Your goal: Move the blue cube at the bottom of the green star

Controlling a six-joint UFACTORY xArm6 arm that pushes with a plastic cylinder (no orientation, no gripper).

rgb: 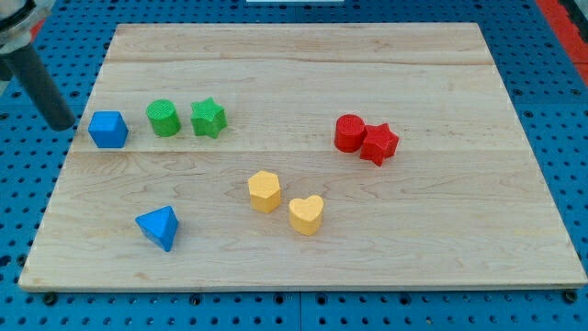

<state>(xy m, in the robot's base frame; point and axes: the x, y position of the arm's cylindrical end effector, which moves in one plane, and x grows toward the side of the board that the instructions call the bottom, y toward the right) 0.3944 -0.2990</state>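
Note:
The blue cube (108, 129) sits near the board's left edge. The green star (209, 118) lies to its right, with a green cylinder (163, 118) between them, touching or nearly touching the star. My tip (61, 122) is at the view's left, just off the board's left edge, a short way left of the blue cube and apart from it. The rod rises up and to the left out of view.
A blue triangular block (158, 227) lies at the lower left. A yellow hexagon (265, 191) and a yellow heart (306, 214) sit near the middle bottom. A red cylinder (349, 132) and a red star (378, 143) touch at the right. The wooden board (303, 64) rests on blue pegboard.

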